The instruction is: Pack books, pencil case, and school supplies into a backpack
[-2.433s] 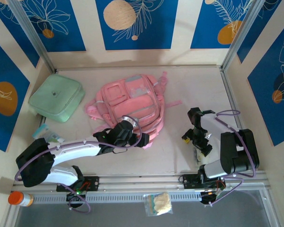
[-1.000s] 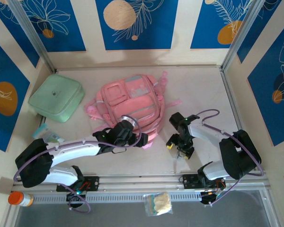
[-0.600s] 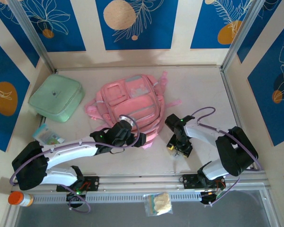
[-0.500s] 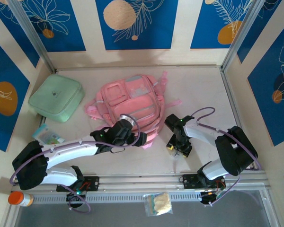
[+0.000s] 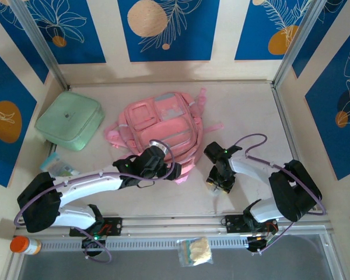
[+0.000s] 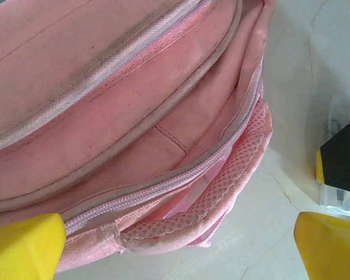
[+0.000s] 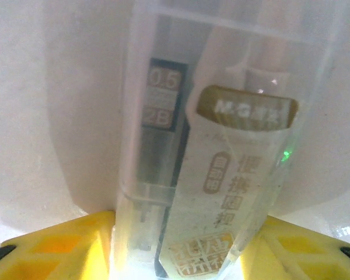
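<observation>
1. Pink fabric of the backpack [image 5: 160, 125] lies flat, its near-edge zipper [image 6: 163, 195] looking shut; unless that opens, nothing goes in.
2. At the backpack's near edge the left gripper [image 6: 176, 245] hovers spread wide, holding nothing; a careless descent could snag the mesh strap [image 6: 221, 192].
3. Right of the backpack, the right gripper [image 7: 178, 251] straddles a clear lead case [image 7: 216, 146]; whether it pinches yet I cannot tell. Slick plastic could squirt out sideways.

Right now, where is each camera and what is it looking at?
Top external: high behind the bases, looking down on backpack, left arm, right arm.
Left wrist: on left arm, close to backpack zipper; left gripper open.
Right wrist: on right arm, facing clear case between right gripper tips.
Shared: top and left wrist both show backpack.
</observation>
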Robot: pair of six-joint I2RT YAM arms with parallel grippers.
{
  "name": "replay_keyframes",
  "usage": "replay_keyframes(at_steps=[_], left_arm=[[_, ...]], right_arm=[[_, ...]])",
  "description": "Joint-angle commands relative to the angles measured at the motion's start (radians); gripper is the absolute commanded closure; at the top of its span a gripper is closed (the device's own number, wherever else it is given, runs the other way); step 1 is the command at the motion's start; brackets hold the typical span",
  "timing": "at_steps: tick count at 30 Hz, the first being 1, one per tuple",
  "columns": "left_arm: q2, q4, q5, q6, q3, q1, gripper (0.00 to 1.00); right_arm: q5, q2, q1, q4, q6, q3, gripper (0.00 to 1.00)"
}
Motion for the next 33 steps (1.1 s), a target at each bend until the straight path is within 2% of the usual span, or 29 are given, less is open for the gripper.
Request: replay_keyframes(at_steps=[1, 17, 20, 28, 33], left_arm=[[-0.006, -0.035, -0.027, 0.027, 0.034, 0.003, 0.0], [-0.04, -0.029, -0.03, 0.023, 0.012, 0.008, 0.01], [-0.052, -0.074, -0.052, 0.039, 0.031, 0.019, 0.01], [-0.077, -0.187, -0.095, 0.239, 0.13, 0.116, 0.01], [-0.036, -0.186, -0.054, 0.459, 0.195, 0.181, 0.01]], right_arm=[[0.029, 0.008, 0.001, 0.079, -0.034, -0.029, 0.47], [0.019, -0.035, 0.004, 0.075, -0.11, -0.017, 0.57], [0.014, -0.056, -0.001, 0.055, -0.125, -0.01, 0.58], [0.01, -0.118, -0.025, -0.017, -0.221, 0.054, 0.6], [-0.026, -0.135, -0.056, -0.061, -0.317, 0.141, 0.61]])
